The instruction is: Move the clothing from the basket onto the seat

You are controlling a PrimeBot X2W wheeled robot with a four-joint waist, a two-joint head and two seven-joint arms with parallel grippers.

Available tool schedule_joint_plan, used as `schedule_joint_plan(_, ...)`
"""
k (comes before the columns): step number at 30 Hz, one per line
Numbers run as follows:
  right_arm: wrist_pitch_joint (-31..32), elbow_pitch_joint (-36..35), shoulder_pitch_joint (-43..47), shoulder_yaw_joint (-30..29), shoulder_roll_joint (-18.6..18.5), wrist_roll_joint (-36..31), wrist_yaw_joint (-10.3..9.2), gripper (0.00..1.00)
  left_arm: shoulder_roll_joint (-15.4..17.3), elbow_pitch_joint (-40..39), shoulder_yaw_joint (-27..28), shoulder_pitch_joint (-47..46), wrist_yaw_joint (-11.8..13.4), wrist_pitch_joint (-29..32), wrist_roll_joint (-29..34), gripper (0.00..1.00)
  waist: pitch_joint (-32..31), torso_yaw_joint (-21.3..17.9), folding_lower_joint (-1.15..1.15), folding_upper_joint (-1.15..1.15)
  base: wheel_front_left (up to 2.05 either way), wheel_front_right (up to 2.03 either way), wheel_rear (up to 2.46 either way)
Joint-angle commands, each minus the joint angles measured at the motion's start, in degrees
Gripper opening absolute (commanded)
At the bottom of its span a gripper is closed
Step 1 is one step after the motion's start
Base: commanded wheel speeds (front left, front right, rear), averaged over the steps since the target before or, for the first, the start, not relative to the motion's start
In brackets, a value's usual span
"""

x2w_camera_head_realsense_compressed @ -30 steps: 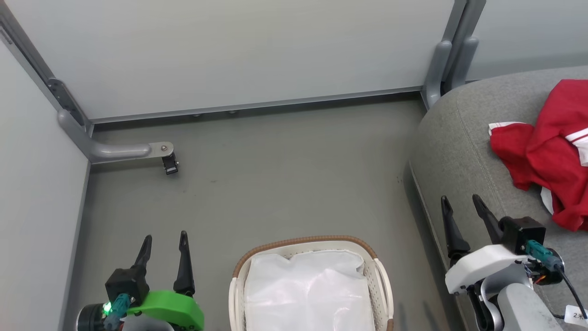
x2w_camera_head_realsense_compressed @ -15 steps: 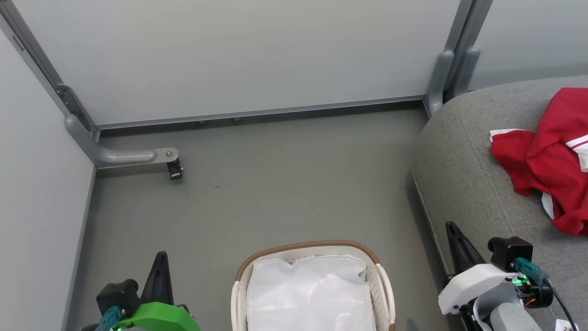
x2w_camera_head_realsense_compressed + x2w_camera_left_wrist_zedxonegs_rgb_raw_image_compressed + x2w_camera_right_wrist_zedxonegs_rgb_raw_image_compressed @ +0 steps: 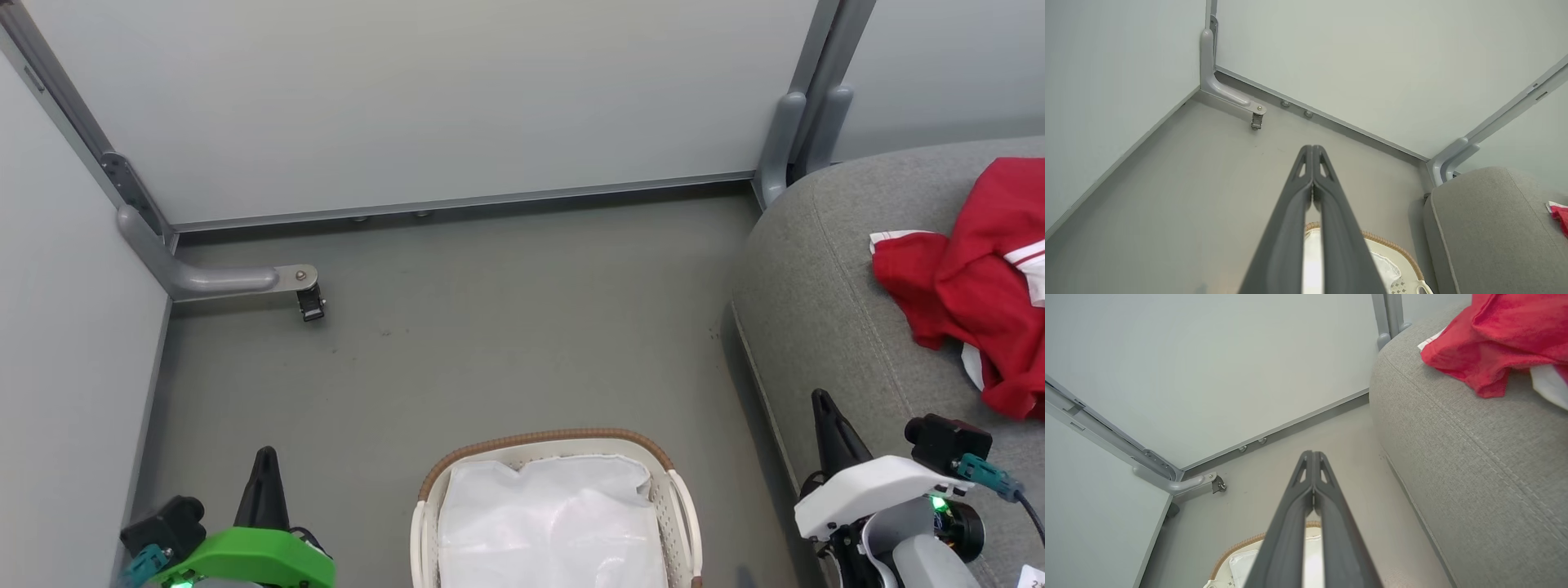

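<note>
The change is in the grippers. A second ago both stood with fingers spread, and now each pair is pressed together on nothing, with the arms sitting lower in the head view. The red clothing lies on the seat and the visible part of the basket shows no red, so the job looks finished and the arms seem to be parking.

The seat (image 3: 824, 269) is the biggest thing here, in grey woven upholstery with a broad rounded corner and a stitched seam along its edge. The floor (image 3: 506, 327) is smooth grey-green, bounded by pale matte wall panels in grey metal framing. The basket (image 3: 539, 437) stands on the floor between the arms, near the seat. It is oval white perforated plastic with a brown braided rim, and a crumpled white liner (image 3: 555, 523) lies inside. The clothing (image 3: 971, 286) is a soft, rumpled red heap with white trim, well in from the seat's corner. The left gripper (image 3: 264, 461), on a green mount, and the right gripper (image 3: 823, 407), on a white one, have slim, dark, tapering fingers, tips touching and empty.
</note>
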Motion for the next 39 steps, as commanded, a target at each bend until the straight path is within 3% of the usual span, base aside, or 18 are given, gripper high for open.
schedule_joint_plan(1,0.5,-1.4,-0.4,-0.5,-0.3,2.5,-0.01,0.0,0.1,-1.1,0.5,-1.2,-0.4,0.6,-2.3,0.0,0.0,0.0,0.0,0.06,0.0,0.0,0.0)
schedule_joint_plan(39,8.2,-6.0,0.9,-3.9,0.2,30.3,-0.03,0.0,0.3,-4.7,4.4,-2.9,-2.3,8.3,-29.6,0.0,-0.6,-0.1,0.0,0.2,0.0,0.0,0.0)
